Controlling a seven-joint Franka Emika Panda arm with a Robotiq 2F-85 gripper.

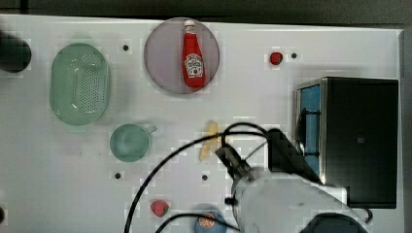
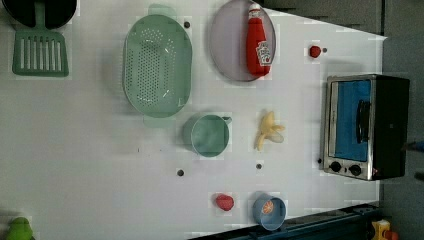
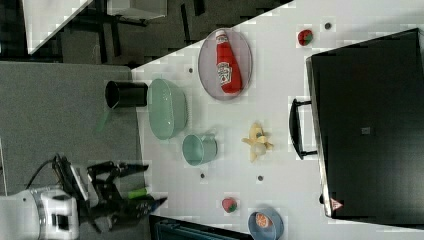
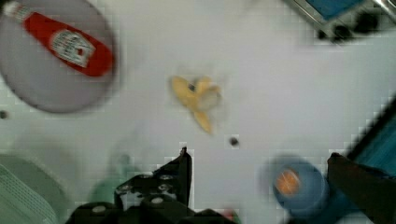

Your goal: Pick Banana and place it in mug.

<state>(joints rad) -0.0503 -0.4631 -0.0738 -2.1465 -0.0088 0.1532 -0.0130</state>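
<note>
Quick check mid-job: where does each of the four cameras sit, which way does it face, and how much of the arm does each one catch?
Top view: overhead, facing down on the table; arm covers part of the banana.
Left view: high, looking down at mug and banana.
Right view: high, angled down; open gripper off the table edge.
Wrist view: on the arm, looking down at the banana; fingers show.
Shared: ketchup bottle in all.
</note>
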